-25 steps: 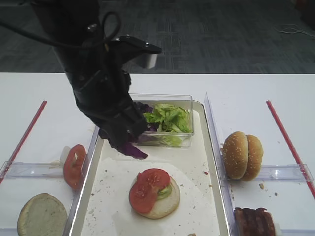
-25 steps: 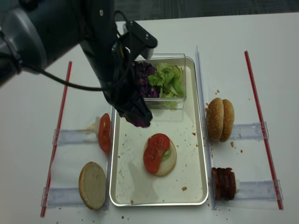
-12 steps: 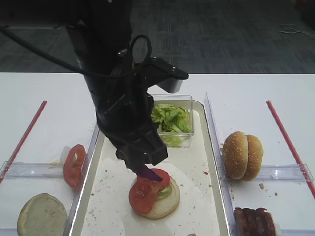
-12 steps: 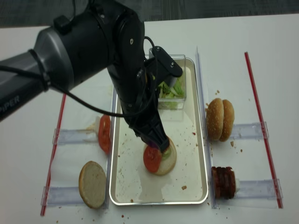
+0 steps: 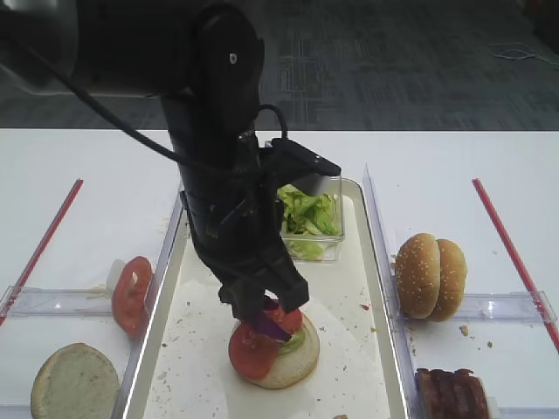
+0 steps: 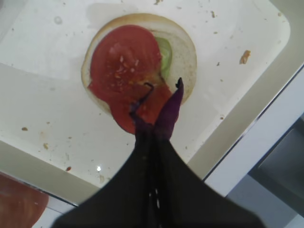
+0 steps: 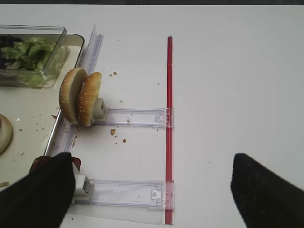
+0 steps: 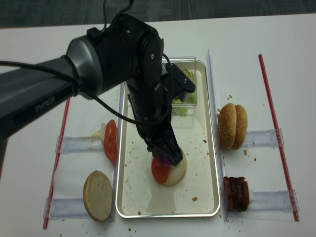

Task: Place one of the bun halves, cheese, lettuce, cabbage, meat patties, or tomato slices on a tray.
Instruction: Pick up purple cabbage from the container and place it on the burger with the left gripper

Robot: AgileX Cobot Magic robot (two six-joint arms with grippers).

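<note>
My left gripper [image 5: 262, 316] is shut on a purple cabbage leaf [image 6: 170, 111]. The leaf's tip hangs just over the tomato slices [image 6: 123, 57] stacked on a bun half [image 6: 186, 52] with a bit of lettuce [image 6: 165, 50]. That stack lies on the off-white tray [image 5: 201, 349], near its front middle. The exterior realsense view shows the left gripper [image 8: 167, 157] low over the stack. My right gripper [image 7: 152, 190] is open above the white table beside the meat patties [image 5: 450, 393], with nothing between its fingers.
A clear box of lettuce [image 5: 306, 214] sits at the tray's far end. Two sesame bun halves [image 5: 430, 275] stand on a clear holder at the right. A tomato slice [image 5: 131, 292] and a flat bun half [image 5: 74, 381] are at the left. Red strips [image 5: 511, 253] border the work area.
The left arm has carried the cabbage leaf from beside the clear box forward and down to the tomato-topped bun. The grip on the leaf is unchanged.
</note>
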